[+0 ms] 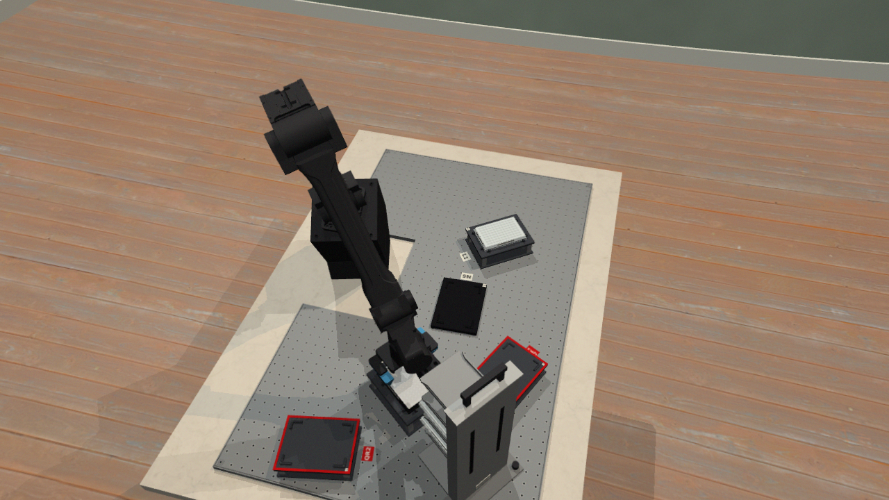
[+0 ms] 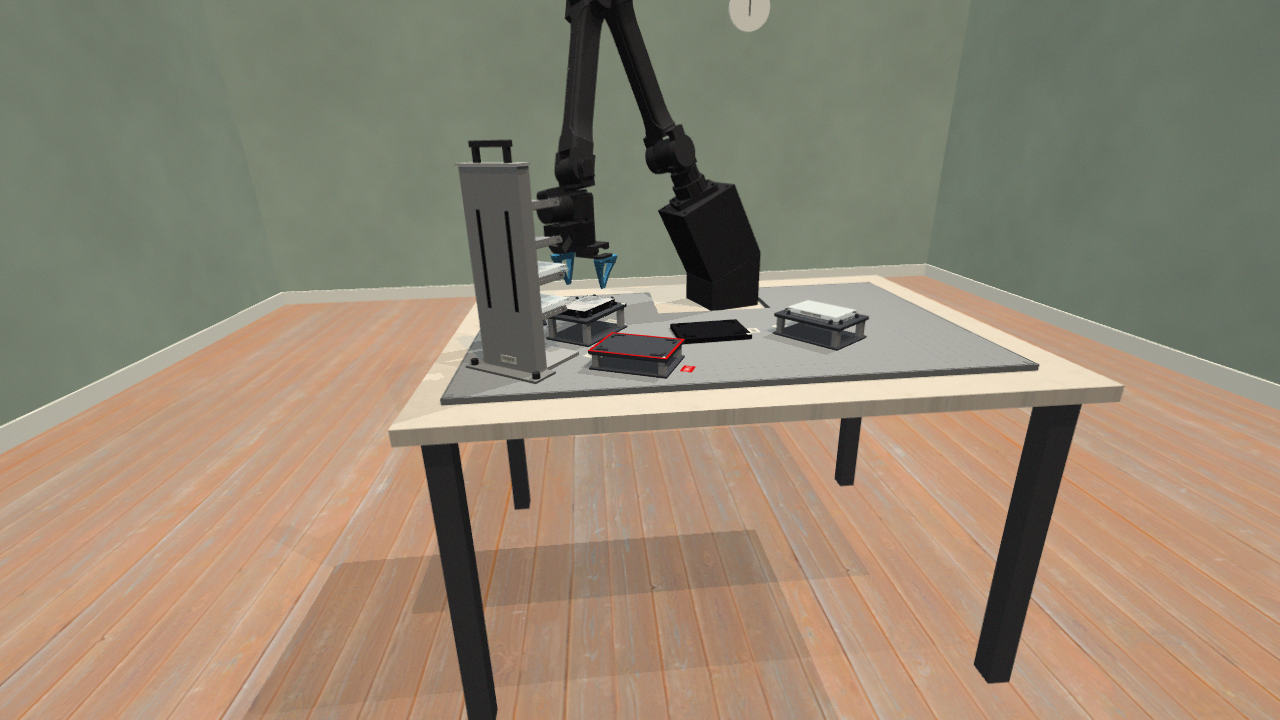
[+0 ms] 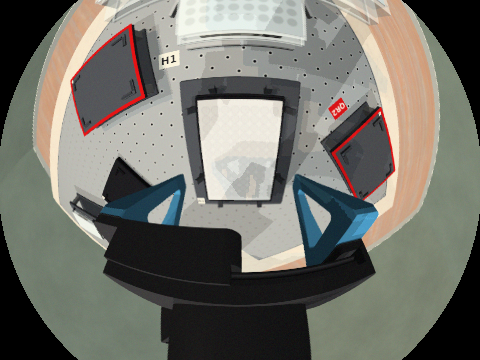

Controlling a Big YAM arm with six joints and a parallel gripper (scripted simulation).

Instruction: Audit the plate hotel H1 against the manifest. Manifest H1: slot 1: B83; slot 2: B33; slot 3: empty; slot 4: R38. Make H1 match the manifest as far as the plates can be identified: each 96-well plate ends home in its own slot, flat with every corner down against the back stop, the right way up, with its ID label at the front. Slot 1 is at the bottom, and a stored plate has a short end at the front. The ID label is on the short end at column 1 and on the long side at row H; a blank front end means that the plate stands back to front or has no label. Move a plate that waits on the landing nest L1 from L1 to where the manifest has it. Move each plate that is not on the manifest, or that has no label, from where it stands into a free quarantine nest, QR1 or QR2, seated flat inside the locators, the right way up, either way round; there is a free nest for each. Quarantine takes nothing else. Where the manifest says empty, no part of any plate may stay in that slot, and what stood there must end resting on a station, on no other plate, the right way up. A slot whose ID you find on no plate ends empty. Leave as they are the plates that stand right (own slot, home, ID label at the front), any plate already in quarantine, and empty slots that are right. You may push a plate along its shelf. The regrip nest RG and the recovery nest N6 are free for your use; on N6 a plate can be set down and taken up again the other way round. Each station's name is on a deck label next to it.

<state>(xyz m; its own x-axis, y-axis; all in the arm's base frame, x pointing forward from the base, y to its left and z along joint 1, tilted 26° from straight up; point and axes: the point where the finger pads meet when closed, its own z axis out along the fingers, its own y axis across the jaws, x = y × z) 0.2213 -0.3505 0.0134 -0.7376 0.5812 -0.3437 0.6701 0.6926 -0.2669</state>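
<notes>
Grey perforated deck (image 1: 534, 205) seen from the top view, laid on a pale surface (image 1: 605, 261). Black arm (image 1: 354, 236) stretched from its base toward the plate hotel (image 1: 481, 428). Claw (image 1: 397, 380) mostly hidden under the wrist, above a plate (image 1: 410, 392) resting on a raised dark nest (image 1: 397, 413) just in front of the hotel. Second plate (image 1: 500, 232) noted on another raised nest (image 1: 519, 251), well apart toward the far side. Flat black nest (image 1: 460, 304) between those two. Red-edged nest (image 1: 317, 444) near the deck's near corner, tagged QR2; another red-edged nest (image 1: 528, 367) partly hidden behind the hotel. Plate IDs too small to read.

From the exterior view: claw (image 2: 583, 265) hung open wide, blue fingers (image 2: 607, 265) pointing down, nothing between them, clear of the plate (image 2: 588, 305) below. Hotel (image 2: 496, 268) upright beside it, shelves projecting toward the claw. One red-edged nest (image 2: 635, 351) in the foreground; far plate (image 2: 820, 310) on its nest to the right.

From the wrist view: white plate (image 3: 240, 147) framed between the two blue fingers, long axis running away from the camera, seated in its dark nest (image 3: 190, 140). Well-patterned plates (image 3: 240, 10) visible in the hotel shelves beyond, label H1 beside. Red-edged nests on either side (image 3: 107, 80) (image 3: 363, 154).
</notes>
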